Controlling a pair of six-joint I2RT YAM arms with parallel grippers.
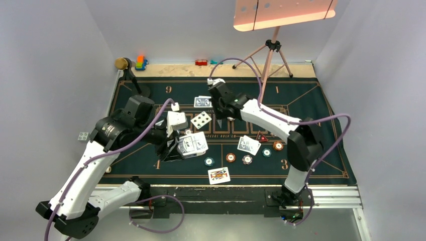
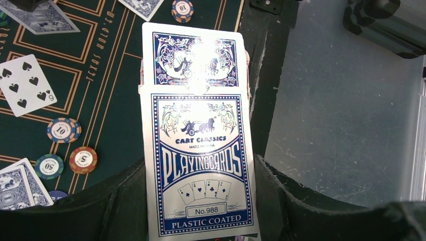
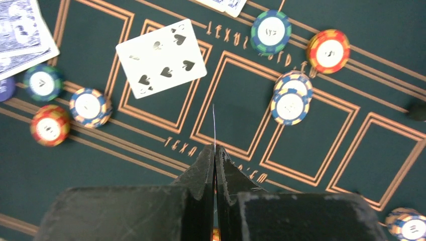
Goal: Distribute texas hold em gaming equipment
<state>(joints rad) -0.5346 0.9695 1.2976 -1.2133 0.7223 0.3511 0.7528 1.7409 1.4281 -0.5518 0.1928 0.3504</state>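
Partly dealt — several cards [image 1: 219, 174] and chips [image 1: 230, 157] lie on the felt mat [image 1: 311, 100]; the left gripper [image 2: 198, 168] clamps the playing-card box [image 2: 198, 125], and the right gripper [image 3: 215, 150] pinches a single card [image 3: 214, 123] edge-on — not yet placed.

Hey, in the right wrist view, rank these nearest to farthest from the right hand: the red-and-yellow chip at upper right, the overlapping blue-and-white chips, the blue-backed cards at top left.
From the right hand:
1. overlapping blue-and-white chips, just to the right.
2. red-and-yellow chip, upper right.
3. blue-backed cards, top left corner.
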